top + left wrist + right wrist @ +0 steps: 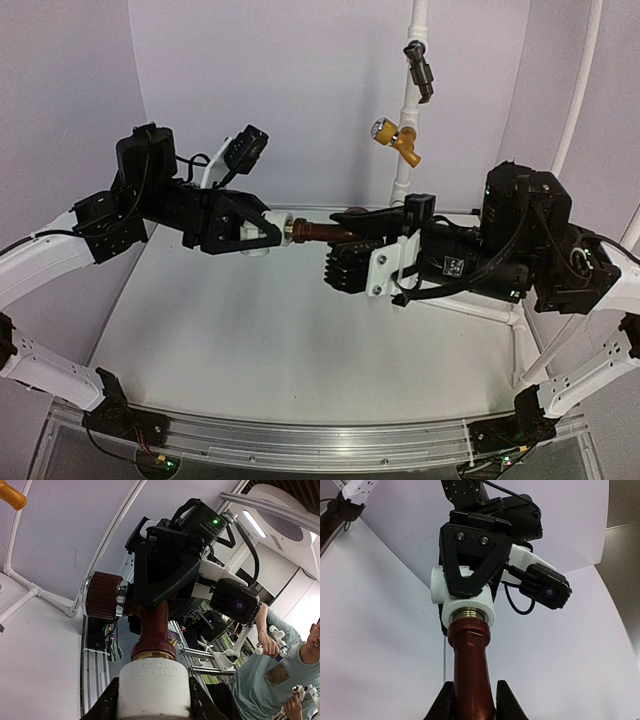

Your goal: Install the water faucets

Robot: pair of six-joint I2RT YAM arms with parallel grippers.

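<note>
Above the table (250,350), the left pincer (262,232) clamps the elbow (272,238) while the right pincer (352,232) grips the tap (318,232), both held end to end in line, seemingly for screwing together.

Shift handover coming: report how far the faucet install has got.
Done: the tap has its threaded end started in the white elbow. In hand: the left gripper holds the elbow and the right gripper clamps the tap, both above the table. Left: brass thread shows at the joint, so probably more turning.
</note>
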